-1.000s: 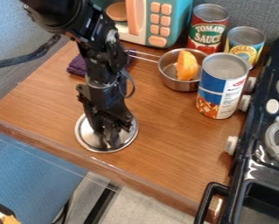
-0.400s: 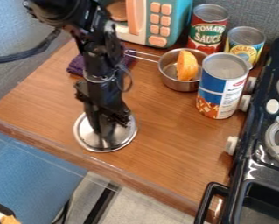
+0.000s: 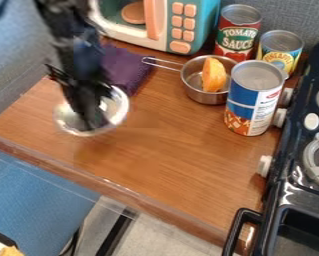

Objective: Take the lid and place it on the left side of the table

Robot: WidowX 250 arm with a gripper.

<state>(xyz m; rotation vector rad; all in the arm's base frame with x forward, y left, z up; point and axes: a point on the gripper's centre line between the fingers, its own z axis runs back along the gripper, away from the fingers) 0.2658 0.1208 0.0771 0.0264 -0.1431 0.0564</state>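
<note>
Lid (image 3: pixel 113 111) has shifted up and left in the view along with the gripper (image 3: pixel 92 123), and now sits tilted, apparently off the table (image 3: pixel 168 155), just beside the purple cloth (image 3: pixel 127 67). Gripper looks closed on the lid, though blur hides the exact hold. Pick-up seems done, carry well along: lid is already over the left part of the table. Left to do: lower it flat, let go, back off
</note>
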